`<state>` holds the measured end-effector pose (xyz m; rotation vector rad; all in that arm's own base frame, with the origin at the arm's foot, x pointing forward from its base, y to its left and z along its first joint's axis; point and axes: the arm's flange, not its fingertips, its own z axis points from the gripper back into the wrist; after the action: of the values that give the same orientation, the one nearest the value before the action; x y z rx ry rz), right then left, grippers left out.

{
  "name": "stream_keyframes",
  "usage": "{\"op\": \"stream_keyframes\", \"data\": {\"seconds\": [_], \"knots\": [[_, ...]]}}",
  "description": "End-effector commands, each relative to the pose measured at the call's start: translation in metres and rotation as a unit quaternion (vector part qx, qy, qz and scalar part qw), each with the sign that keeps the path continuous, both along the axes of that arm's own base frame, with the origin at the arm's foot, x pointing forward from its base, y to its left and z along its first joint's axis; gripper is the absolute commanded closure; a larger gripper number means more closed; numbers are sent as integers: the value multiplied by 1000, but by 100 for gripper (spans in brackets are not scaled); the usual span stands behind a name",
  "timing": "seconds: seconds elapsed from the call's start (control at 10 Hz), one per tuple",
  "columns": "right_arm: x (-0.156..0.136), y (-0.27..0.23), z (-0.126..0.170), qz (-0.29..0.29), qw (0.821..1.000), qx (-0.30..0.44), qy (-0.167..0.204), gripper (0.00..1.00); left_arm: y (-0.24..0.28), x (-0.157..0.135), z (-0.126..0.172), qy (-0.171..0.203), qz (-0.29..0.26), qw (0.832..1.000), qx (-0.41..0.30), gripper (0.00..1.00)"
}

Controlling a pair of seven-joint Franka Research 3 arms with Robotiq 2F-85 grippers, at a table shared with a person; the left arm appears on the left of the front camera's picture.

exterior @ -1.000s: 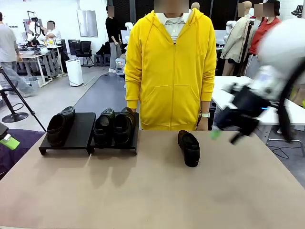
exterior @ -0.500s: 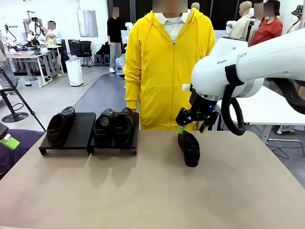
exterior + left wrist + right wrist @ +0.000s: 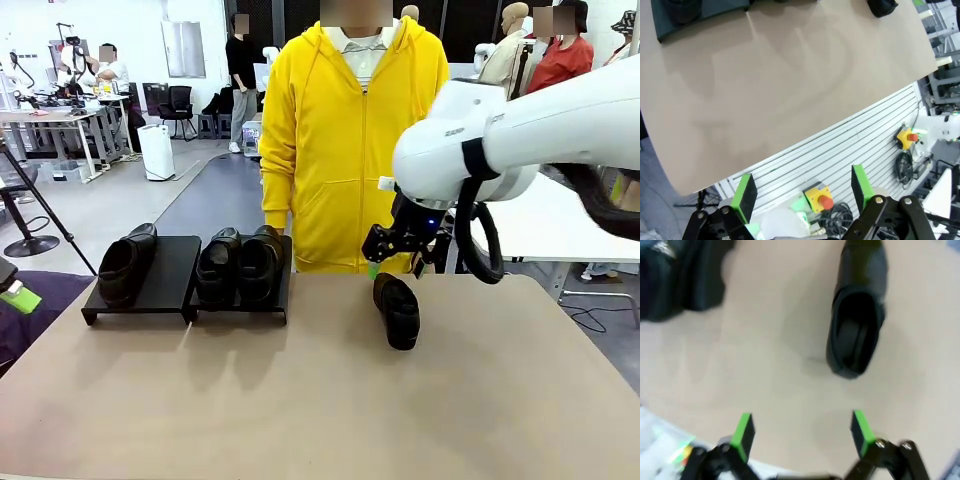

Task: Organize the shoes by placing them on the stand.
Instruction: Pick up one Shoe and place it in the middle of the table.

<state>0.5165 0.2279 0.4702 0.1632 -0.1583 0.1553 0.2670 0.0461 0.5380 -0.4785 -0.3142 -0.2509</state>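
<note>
Your right gripper point(image 3: 392, 262) hangs wide open and empty just behind the heel of the lone black leather loafer point(image 3: 398, 310) on the tan table point(image 3: 300, 400), beside the low black stand point(image 3: 190, 290).

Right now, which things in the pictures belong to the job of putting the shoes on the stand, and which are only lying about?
For the job:
- loose shoe on the table
- three shoes on the stand: one on the left section, two on the right
- stand
- right gripper, open, above the loose shoe

Only lying about:
- emergency-stop buttons and cables under the table edge
- tripod
</note>
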Motion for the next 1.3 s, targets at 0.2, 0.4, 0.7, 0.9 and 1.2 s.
{"op": "stream_keyframes", "data": {"seconds": [0.2, 0.4, 0.7, 0.9, 1.2], "knots": [[87, 28, -35, -87, 994, -37, 50, 0, 2, 0, 3, 3, 1, 1000, -4, 3], [108, 28, -63, -99, 992, -45, 66, 0, 2, 0, 3, 3, 1, 1000, -4, 3], [132, 21, -103, -133, 983, -37, 118, 0, 2, 0, 3, 3, 1, 1000, -4, 3], [140, 22, -115, -148, 980, -50, 123, 0, 2, 0, 3, 3, 1, 1000, -4, 3], [142, 23, -119, -147, 979, -68, 120, 60, 2, 0, 3, 3, 1, 1000, -4, 3]]}}
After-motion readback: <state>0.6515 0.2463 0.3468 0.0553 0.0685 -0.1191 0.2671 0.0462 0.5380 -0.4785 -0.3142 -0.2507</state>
